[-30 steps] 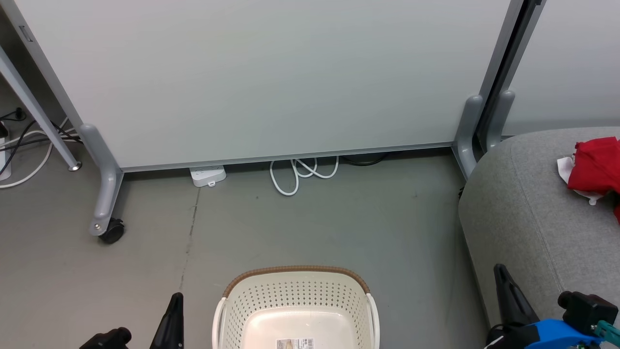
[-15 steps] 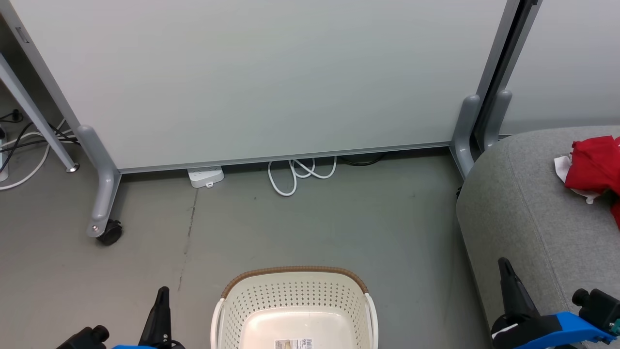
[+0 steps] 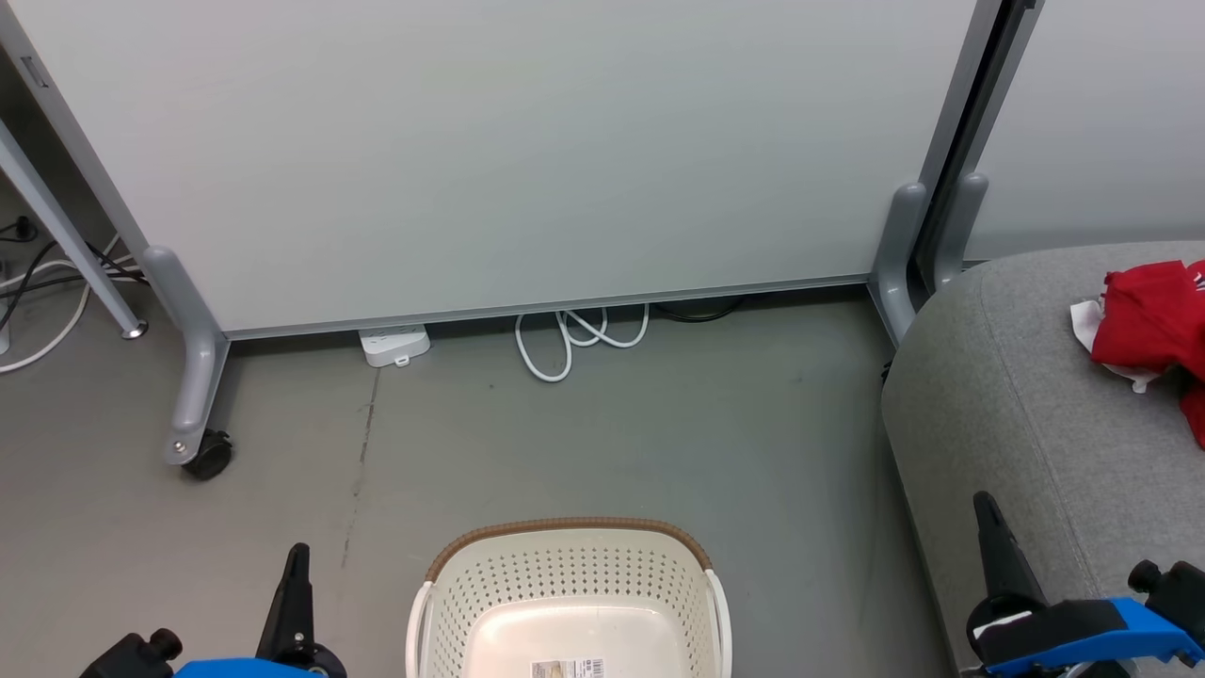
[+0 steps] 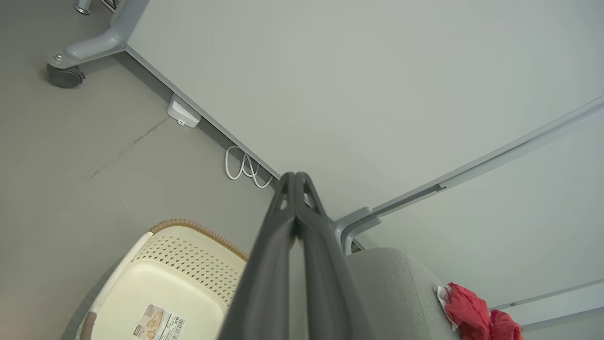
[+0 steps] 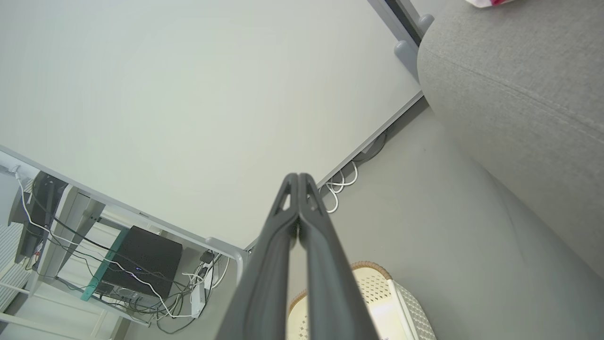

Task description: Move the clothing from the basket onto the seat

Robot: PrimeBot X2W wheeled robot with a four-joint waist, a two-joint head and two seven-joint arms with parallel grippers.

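The cream basket [image 3: 565, 574] with its brown rim stands on the floor at bottom centre, holding no cloth, just a label on its bottom; it is also in the left wrist view [image 4: 155, 264] and the right wrist view [image 5: 377, 283]. Red clothing [image 3: 1148, 315] with a white patch lies bunched on the grey seat [image 3: 1026, 414] at the right edge, and appears in the left wrist view [image 4: 472, 316]. My left gripper [image 3: 297, 556] is low left of the basket, fingers pressed together with nothing held. My right gripper [image 3: 984, 508] is shut and hangs before the seat's front.
A white partition panel [image 3: 527, 151] on grey wheeled feet [image 3: 193, 414] closes the back. A white power strip [image 3: 395, 344] and coiled white cable [image 3: 579, 339] lie at its base. More cables [image 3: 38, 273] and a desk leg are far left.
Both grippers have drifted outward and slightly higher in the head view: left one to the left, right one slightly right. The picture also shifted a little, so the camera moved.
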